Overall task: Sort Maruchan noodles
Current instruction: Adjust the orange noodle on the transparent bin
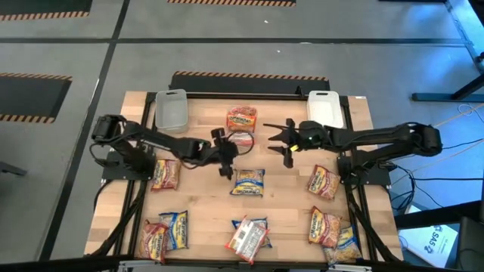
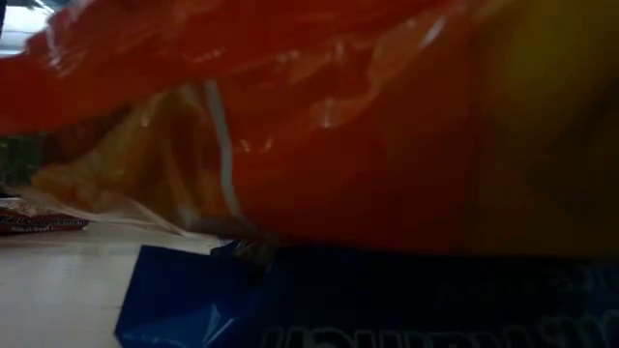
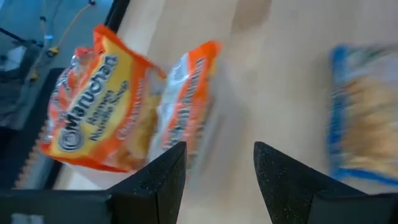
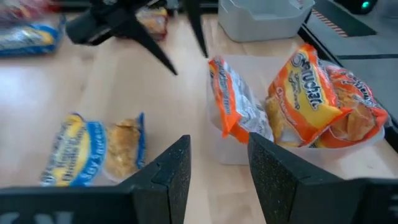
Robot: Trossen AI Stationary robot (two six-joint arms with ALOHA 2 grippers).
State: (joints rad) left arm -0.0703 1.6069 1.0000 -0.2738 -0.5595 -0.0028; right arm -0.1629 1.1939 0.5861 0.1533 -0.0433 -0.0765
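Note:
Three orange Maruchan packets sit at the table's far middle inside a clear bin. One packet stands on its edge, and another leans against the bin's wall. My left gripper is open just left of them, and its wrist view shows the packets ahead of the fingers. My right gripper is open just right of the bin, touching nothing. A blue packet lies flat between the arms, nearer me.
A clear bin stands at the far left and a white bin at the far right. Red and blue packets lie around. An orange packet on a blue one blocks the low view.

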